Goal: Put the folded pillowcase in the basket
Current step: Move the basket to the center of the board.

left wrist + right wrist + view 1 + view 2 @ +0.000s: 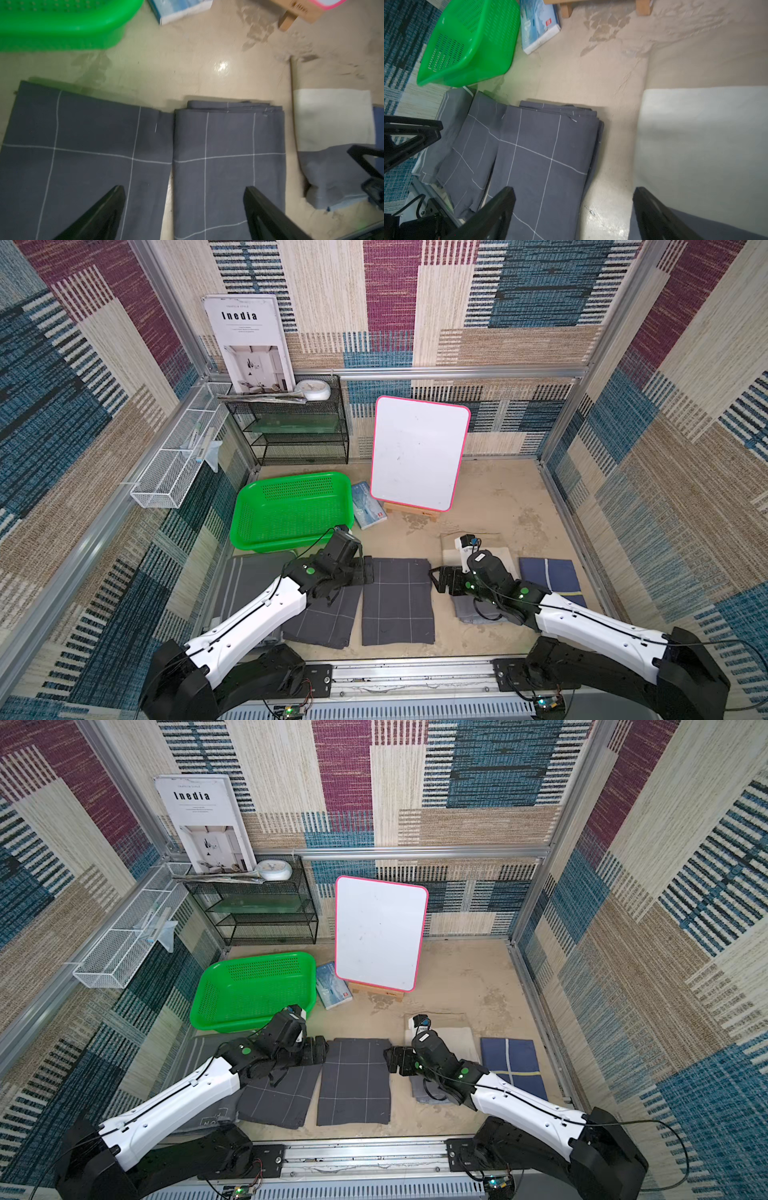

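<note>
My left claw (184, 188) is spread wide and holds nothing. One finger hangs over the folded pillowcase (228, 155), the other over the dark checked cloth (83, 145) lying edge to edge with it. My right claw (573, 188) is just as wide and just as empty, with one finger over the pillowcase's opposite side and the other out by a white cloth (706, 135). I cannot tell whether any finger touches fabric.

The pillowcase lies flat on the worktop (498, 506) between my two arms, in the middle of a row of folded cloths and well outside the basket.

I judge it light, soft and limp, with no stiffness to carry its own shape. Its far end shows several staggered layers, so a pinch on the top sheet alone would likely peel the fold open. I would take it from both long sides near the far corners, each lower finger slid under the whole stack. On my left side I must keep clear of the neighbouring cloth, which sits close enough to be caught too.

Farther back on my left the green basket (291, 518) stands empty, wider than this fold, with a book (368, 506) just beside it.
</note>
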`<state>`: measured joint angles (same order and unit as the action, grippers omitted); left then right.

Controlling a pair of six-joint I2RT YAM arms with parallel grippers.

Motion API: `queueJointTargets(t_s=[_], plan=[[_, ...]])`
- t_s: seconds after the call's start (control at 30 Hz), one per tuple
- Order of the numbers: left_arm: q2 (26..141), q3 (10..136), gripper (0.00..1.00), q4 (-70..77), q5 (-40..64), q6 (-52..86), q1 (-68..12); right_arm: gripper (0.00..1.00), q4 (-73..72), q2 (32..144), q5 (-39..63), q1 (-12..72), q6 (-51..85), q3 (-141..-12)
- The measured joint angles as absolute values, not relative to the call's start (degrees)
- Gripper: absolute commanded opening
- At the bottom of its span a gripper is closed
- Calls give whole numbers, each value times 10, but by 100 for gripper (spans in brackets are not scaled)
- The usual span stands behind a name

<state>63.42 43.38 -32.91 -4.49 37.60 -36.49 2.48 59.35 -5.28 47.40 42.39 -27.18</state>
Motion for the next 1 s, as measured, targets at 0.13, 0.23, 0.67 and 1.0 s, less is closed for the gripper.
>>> queueJointTargets(t_s=[0.13, 0.23, 0.67, 1.0], plan=[[638, 404, 86, -334, -41, 402, -401, 86, 26, 624, -62, 495, 443, -271], [650, 389, 80, -324, -34, 421, -409, 83, 26, 646, -64, 507, 455, -272], [719, 372, 70, -249, -12, 446, -432, 73, 12, 722, -65, 532, 479, -286], [770, 374, 59, -220, -1, 465, -459, 61, 10, 823, -57, 536, 477, -340]])
